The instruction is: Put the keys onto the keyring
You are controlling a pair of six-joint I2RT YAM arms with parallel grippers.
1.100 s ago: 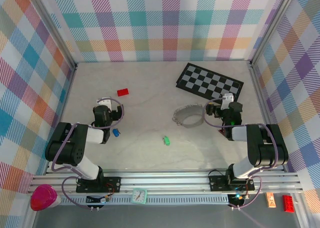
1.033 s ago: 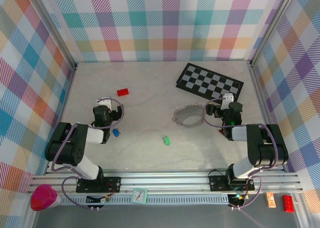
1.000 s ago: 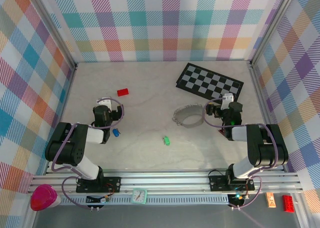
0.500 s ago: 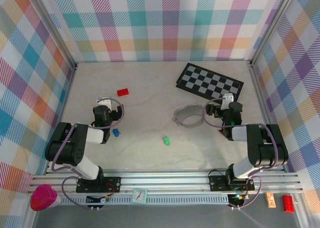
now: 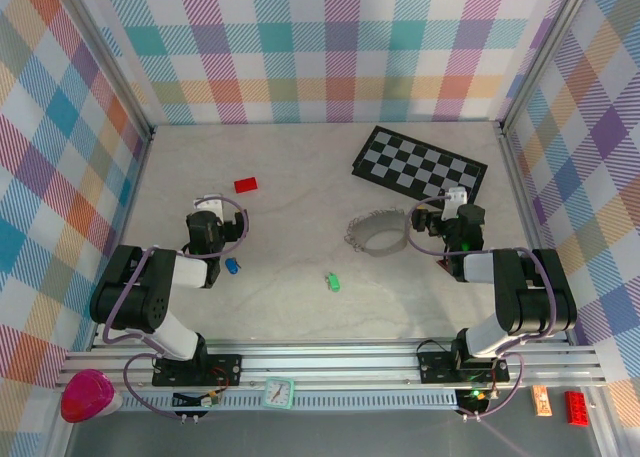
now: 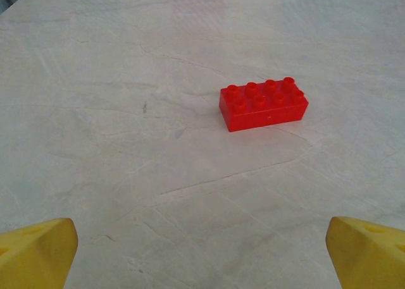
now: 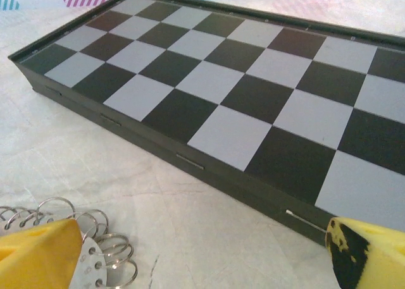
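Left gripper (image 5: 206, 211) is hanging low over the table (image 6: 126, 80), its yellow wedge-shaped fingers spread wide and holding nothing. It is facing the red block (image 6: 264, 104) straight ahead. The blue key (image 5: 231, 265) is lying behind it and to its right, beside the wrist. That is looking like the main risk: the wrist camera is not covering the key, so a blind reach may be closing on the block instead. The green key (image 5: 332, 281) is lying well apart from both grippers, between the arms and nearer their bases.

The right gripper (image 7: 202, 257) is also gaping open and empty, pointing at the checkerboard (image 7: 240, 99). The keyring (image 7: 107, 248) is lying just beside its left finger, so any sideways sweep is likely to be dragging the loose loop along.

Both keys are tiny and flat on a pale, smooth, faintly veined surface, so they are probably going to skid under a pinch. The keyring is showing as a round grey band with thin silvery wire loops along its edge. The block is glossy plastic with eight studs. The board is a shallow, dark-rimmed slab of matte squares.
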